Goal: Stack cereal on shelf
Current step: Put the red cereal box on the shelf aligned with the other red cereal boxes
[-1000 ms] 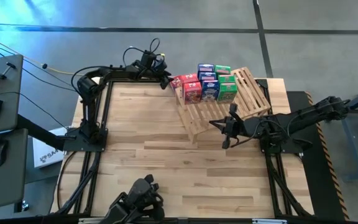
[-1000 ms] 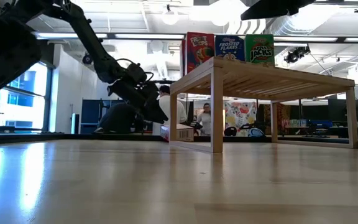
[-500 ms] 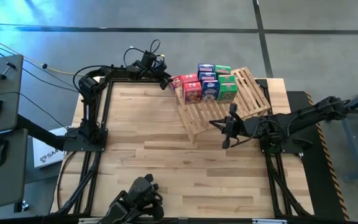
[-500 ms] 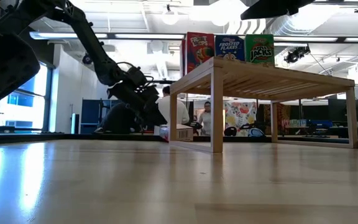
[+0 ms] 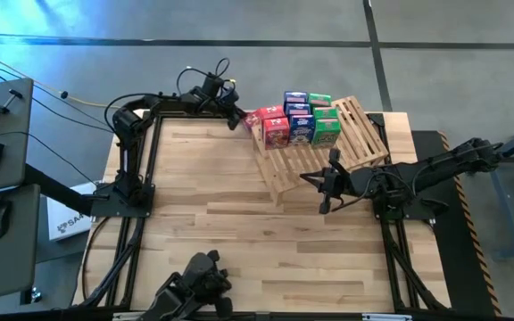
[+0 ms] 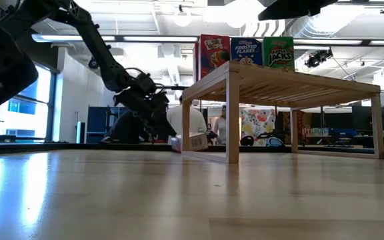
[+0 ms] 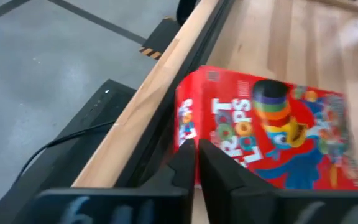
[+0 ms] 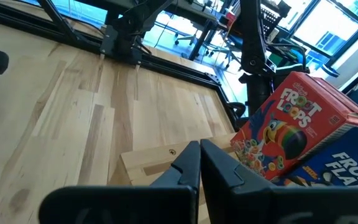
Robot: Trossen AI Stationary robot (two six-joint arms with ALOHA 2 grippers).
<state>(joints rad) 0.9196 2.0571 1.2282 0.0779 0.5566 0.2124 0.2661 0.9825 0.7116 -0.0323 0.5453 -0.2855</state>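
so nearest the camera end of the worktop (image 5: 239,241) it's just bare planks. Moving up, the right gripper (image 5: 326,189) hangs over the near edge of the shelf (image 5: 364,143), right of the worktop's middle. Its fingers (image 8: 188,165) are pressed together with nothing between them, and its wrist view looks past them at a Froot Loops box up on the slats

the shelf is the slatted wooden rack on the far right part of the worktop. In the low view it stands on legs like a small bench, with three boxes showing along its top. The cereal on the shelf (image 5: 299,119) is a tight cluster of red, blue and green boxes, sitting toward the far left end of the rack

farther back, the left gripper (image 5: 237,117) is at the far edge of the worktop, just left of the shelf. Its fingers (image 7: 188,168) are together too, tips right at the corner of a red Froot Loops box (image 7: 272,137) that lies flat by the worktop's far edge. They aren't around it. In the low view that box (image 6: 191,142) lies on the worktop beside the shelf leg, with the gripper just left of it
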